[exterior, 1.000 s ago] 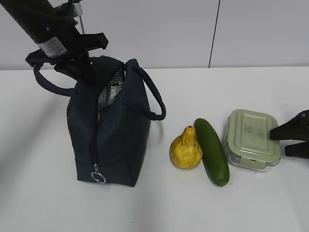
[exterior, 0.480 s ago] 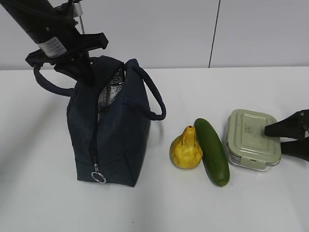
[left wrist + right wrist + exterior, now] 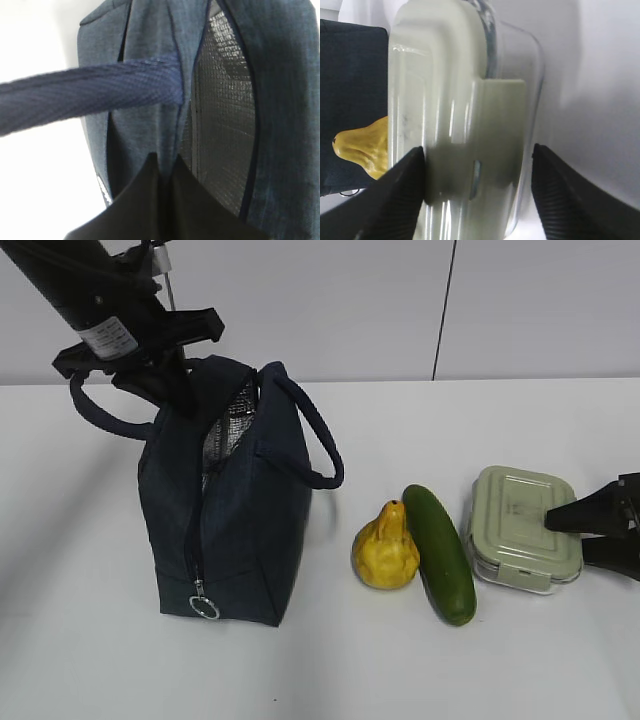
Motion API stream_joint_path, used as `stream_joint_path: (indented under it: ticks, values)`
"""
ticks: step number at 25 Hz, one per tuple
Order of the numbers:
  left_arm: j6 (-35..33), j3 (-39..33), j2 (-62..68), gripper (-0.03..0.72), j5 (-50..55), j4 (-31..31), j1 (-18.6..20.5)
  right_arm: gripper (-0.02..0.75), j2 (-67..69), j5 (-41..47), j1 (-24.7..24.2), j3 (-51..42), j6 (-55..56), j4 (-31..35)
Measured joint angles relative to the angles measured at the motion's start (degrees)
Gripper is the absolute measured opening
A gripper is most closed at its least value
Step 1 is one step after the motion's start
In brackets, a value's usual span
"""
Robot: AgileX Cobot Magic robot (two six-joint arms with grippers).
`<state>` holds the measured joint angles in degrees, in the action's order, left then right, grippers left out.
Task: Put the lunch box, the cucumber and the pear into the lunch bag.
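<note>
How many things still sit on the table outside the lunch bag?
3: the pear nearest the lunch bag, the cucumber touching the pear's right side, the lunch box farthest right. The bag's inside is mostly hidden.

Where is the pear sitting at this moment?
In the exterior view the pear stands on the white table, right of the lunch bag and against the cucumber's left side. The lunch box lies beyond the cucumber.
</note>
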<state>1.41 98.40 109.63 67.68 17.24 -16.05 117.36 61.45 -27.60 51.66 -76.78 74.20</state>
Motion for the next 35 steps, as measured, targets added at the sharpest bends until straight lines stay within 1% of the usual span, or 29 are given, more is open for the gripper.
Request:
stream_joint_path:
  ticks: [5, 9, 16, 28, 35]
  values:
    - [0.0, 0.0, 0.0, 0.003, 0.1, 0.0, 0.0, 0.476, 0.5, 0.5, 0.0, 0.1, 0.0, 0.3]
    - [0.0, 0.0, 0.0, 0.003, 0.1, 0.0, 0.0, 0.411, 0.5, 0.8, 0.0, 0.1, 0.0, 0.6]
    - [0.0, 0.0, 0.0, 0.003, 0.1, 0.0, 0.0, 0.375, 0.6, 1.8, 0.0, 0.9, 0.2, 0.7]
    - [0.0, 0.0, 0.0, 0.003, 0.0, 0.0, 0.0, 0.366, 1.2, 2.4, 0.0, 2.2, 1.2, 0.2]
    - [0.0, 0.0, 0.0, 0.003, -0.9, 0.2, 0.0, 0.365, 1.2, 2.4, 0.0, 5.9, 6.9, 0.1]
